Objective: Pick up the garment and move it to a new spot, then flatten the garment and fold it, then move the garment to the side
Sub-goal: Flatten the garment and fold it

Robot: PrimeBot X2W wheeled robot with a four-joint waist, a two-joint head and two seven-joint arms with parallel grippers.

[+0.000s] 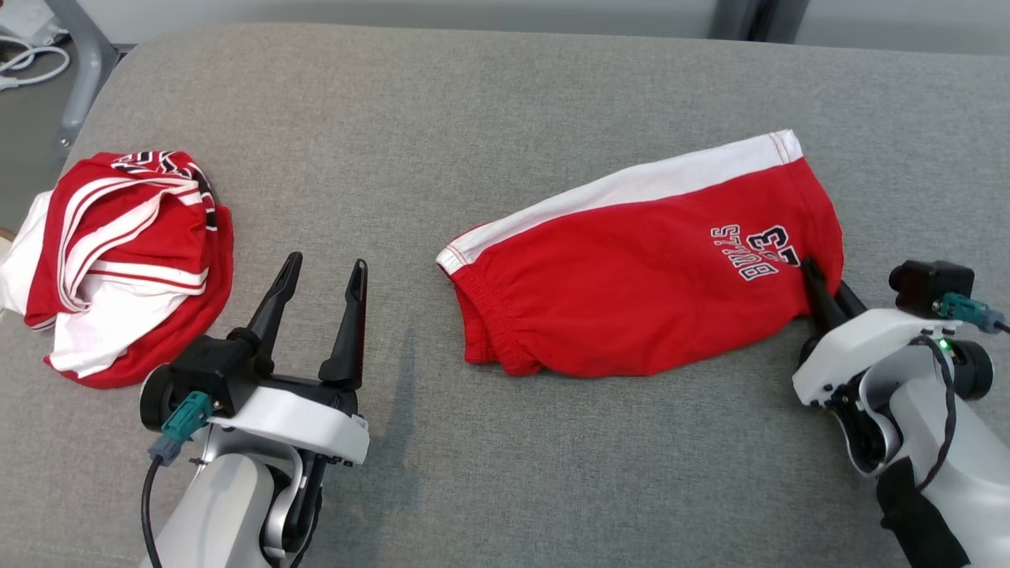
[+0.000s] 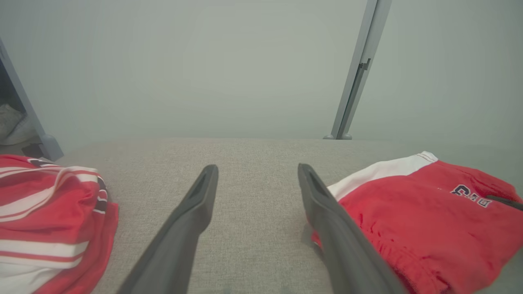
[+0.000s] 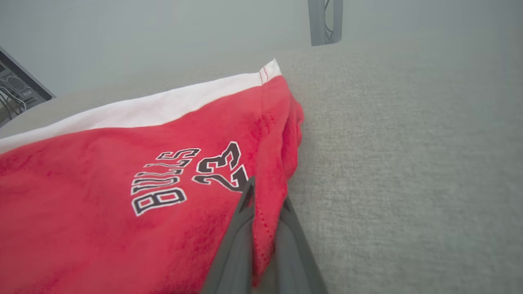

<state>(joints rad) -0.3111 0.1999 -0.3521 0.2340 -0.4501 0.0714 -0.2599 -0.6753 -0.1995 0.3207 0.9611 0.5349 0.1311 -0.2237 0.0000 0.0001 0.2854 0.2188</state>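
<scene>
The garment (image 1: 631, 276), red shorts with a white side stripe and "BULLS 23" lettering, lies folded flat right of the grey table's middle. My right gripper (image 1: 824, 288) is at its near right corner, shut on the red hem. In the right wrist view the hem of the shorts (image 3: 102, 171) is pinched between the two dark fingers of that gripper (image 3: 267, 192). My left gripper (image 1: 325, 268) hovers open and empty, left of the shorts' waistband. The left wrist view has the shorts (image 2: 408, 212) just beside the right finger of the open left gripper (image 2: 257, 167).
A second red and white garment (image 1: 126, 252) lies crumpled at the table's left edge, left of my left gripper, and its edge (image 2: 49, 216) shows in the left wrist view. The grey padded table (image 1: 505, 102) has bare cloth at the back and front. A metal frame leg (image 1: 83, 71) stands beyond the far left corner.
</scene>
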